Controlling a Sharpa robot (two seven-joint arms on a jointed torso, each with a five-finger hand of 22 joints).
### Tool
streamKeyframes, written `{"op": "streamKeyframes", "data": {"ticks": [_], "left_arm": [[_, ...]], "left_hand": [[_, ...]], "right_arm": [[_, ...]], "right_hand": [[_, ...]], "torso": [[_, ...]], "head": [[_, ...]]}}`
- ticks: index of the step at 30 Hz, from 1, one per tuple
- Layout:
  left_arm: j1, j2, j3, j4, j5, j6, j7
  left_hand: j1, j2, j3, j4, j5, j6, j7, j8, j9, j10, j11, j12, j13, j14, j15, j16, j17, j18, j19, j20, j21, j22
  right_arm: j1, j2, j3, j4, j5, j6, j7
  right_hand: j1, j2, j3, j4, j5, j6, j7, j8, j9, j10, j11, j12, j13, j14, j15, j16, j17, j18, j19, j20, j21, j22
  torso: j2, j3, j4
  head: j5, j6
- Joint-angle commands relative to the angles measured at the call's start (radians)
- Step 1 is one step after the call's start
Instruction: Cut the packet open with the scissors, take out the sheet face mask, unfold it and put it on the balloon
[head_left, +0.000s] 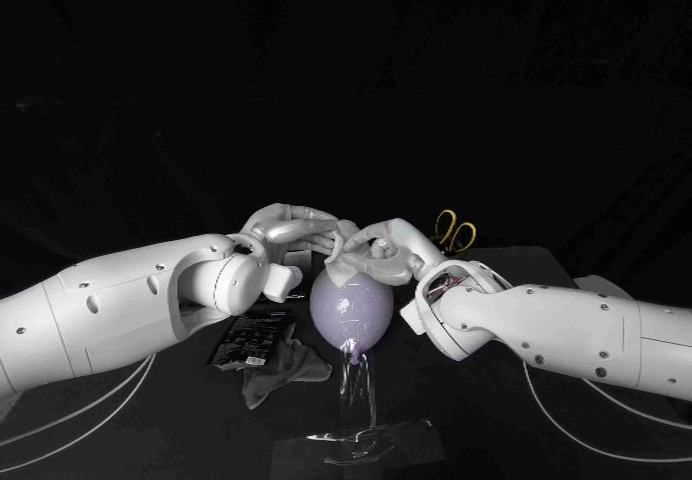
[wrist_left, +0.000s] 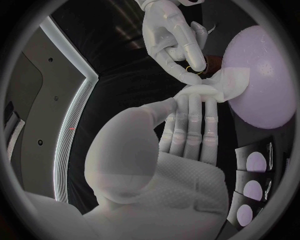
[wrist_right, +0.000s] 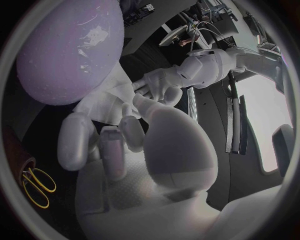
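A lavender balloon stands on a clear stand at the table's middle. The white sheet face mask lies against the balloon's upper far side. My right hand pinches the mask's edge between thumb and finger; the pinch shows in the left wrist view, right hand on mask. My left hand reaches in from the other side, and its straight fingers hold the mask's edge beside the balloon. The right wrist view has the mask between both hands under the balloon.
Yellow-handled scissors stand in a brown cup behind my right hand and appear as scissors in the right wrist view. The black opened packet lies left of the balloon, with a grey cloth in front of it. The stand's clear base sits near the front.
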Motion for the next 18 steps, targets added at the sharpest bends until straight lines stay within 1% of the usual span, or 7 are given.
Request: {"op": "streamKeyframes", "data": {"ticks": [1, 6, 14, 18], "left_arm": [[0.003, 0.004, 0.002, 0.001, 0.004, 0.029, -0.003], [0.004, 0.004, 0.003, 0.002, 0.004, 0.038, -0.009], [0.008, -0.001, 0.006, 0.008, 0.007, 0.061, -0.021], [0.011, -0.002, 0.009, 0.010, 0.008, 0.065, -0.022]], "left_hand": [[0.001, 0.011, 0.008, -0.002, 0.004, 0.000, 0.006, 0.008, 0.204, -0.003, 0.001, 0.005, 0.002, 0.000, -0.002, 0.007, -0.001, 0.005, -0.010, 0.001, 0.006, 0.002], [0.001, 0.011, 0.008, -0.002, 0.004, 0.000, 0.006, 0.008, 0.204, -0.003, 0.001, 0.005, 0.002, 0.000, -0.002, 0.007, -0.001, 0.005, -0.010, 0.001, 0.006, 0.002], [0.000, 0.009, 0.011, -0.004, 0.004, -0.001, 0.007, 0.009, 0.209, -0.005, 0.002, 0.006, 0.003, 0.000, -0.002, 0.008, -0.001, 0.006, -0.012, 0.001, 0.008, 0.004], [0.000, 0.008, 0.013, -0.005, 0.004, -0.001, 0.007, 0.009, 0.211, -0.005, 0.002, 0.007, 0.003, -0.001, -0.002, 0.008, -0.002, 0.006, -0.013, 0.001, 0.009, 0.005]], "right_arm": [[0.000, 0.005, 0.001, -0.008, -0.029, 0.032, -0.012], [0.000, 0.011, 0.001, -0.027, -0.035, 0.031, -0.024], [0.000, 0.018, 0.001, -0.049, -0.057, 0.012, -0.033], [0.000, 0.016, 0.001, -0.048, -0.062, 0.006, -0.031]], "right_hand": [[-0.002, -0.009, -0.008, 0.003, -0.004, -0.007, 0.009, -0.007, -0.003, -0.007, 0.005, -0.003, 0.027, 0.104, 0.008, 0.005, 0.255, 0.021, -0.003, 0.006, -0.005, 0.173], [-0.002, -0.014, -0.017, 0.004, -0.004, -0.023, 0.015, -0.023, -0.011, -0.014, 0.010, -0.010, 0.021, 0.104, 0.012, 0.005, 0.255, 0.022, -0.006, 0.011, -0.011, 0.172], [0.012, -0.013, -0.018, -0.003, -0.004, -0.029, 0.019, -0.036, -0.018, -0.016, 0.013, -0.009, 0.021, 0.104, 0.016, 0.005, 0.256, 0.020, -0.003, 0.015, -0.002, 0.174], [0.019, -0.010, -0.016, -0.006, -0.004, -0.026, 0.019, -0.037, -0.018, -0.014, 0.014, -0.005, 0.023, 0.104, 0.016, 0.005, 0.256, 0.020, -0.002, 0.016, 0.000, 0.174]], "torso": [[0.000, -0.0006, -0.0008], [0.001, -0.0008, 0.0004], [0.001, -0.0008, -0.0001], [0.000, -0.0009, 0.0012]], "head": [[-0.001, 0.000], [-0.002, 0.001], [-0.001, 0.000], [-0.001, -0.001]]}}
